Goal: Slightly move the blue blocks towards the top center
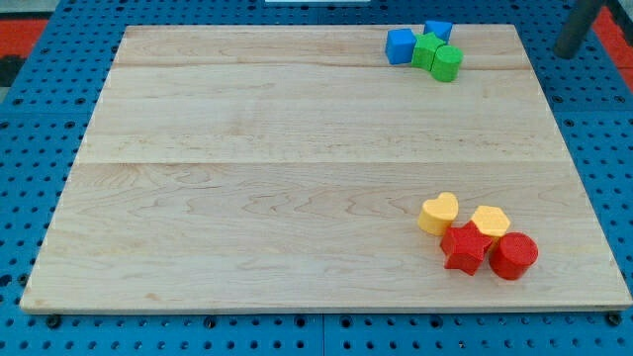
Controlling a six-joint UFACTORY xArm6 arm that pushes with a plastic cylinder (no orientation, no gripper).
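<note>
- Your board [247, 198] is a pale wooden slab lying on a blue pegboard [40, 99] that shows on all sides of it.
- The rod [579, 25] enters at the view's top right, off the board's edge. My tip [566, 51] is over the pegboard, well apart from every block, to the right of the upper cluster.
- There is no claw on this arm, so you have nothing wide, narrow or holding to read; the rod touches no block.
- Look near the board's top right for the task's things: one blue block [400, 45] at the left of the cluster, and a second blue block [438, 30] behind it, toward the view's top.
- Two green blocks sit with them: a green block [427, 49] between the blues, touching both, and a green cylinder [447, 63] just right of and below it.
- At the lower right you see a yellow heart [438, 213], a yellow block [491, 221], a red star [465, 248] and a red cylinder [513, 255], packed together.
</note>
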